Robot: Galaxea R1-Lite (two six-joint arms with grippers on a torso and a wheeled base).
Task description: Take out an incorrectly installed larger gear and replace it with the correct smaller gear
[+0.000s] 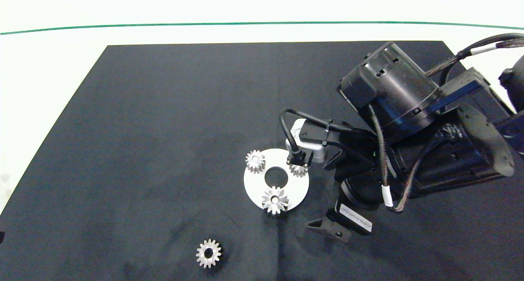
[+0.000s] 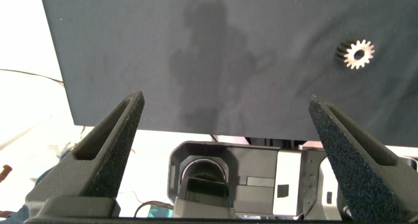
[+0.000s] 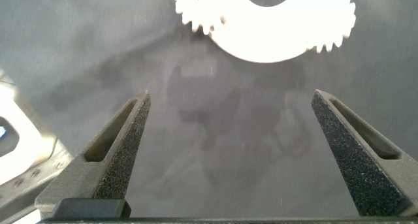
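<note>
The larger gear (image 1: 275, 199), shiny with long pointed teeth, sits on the near edge of a white round plate (image 1: 298, 187) that has a centre hole. The plate also carries a small gear (image 1: 255, 161) and another gear (image 1: 299, 170) half hidden under my wrist cable. The smaller gear (image 1: 208, 253) lies loose on the black mat, in front and to the left of the plate, and it also shows as the smaller gear (image 2: 356, 54) in the left wrist view. My right gripper (image 3: 230, 98) hovers open just right of the plate (image 3: 261, 44), holding nothing. The left gripper (image 2: 226, 100) is open at the mat's edge.
The black mat (image 1: 163, 121) covers most of the white table. A green line (image 1: 245, 23) runs along the far side. The right arm's bulk (image 1: 413, 141) hangs over the mat's right half.
</note>
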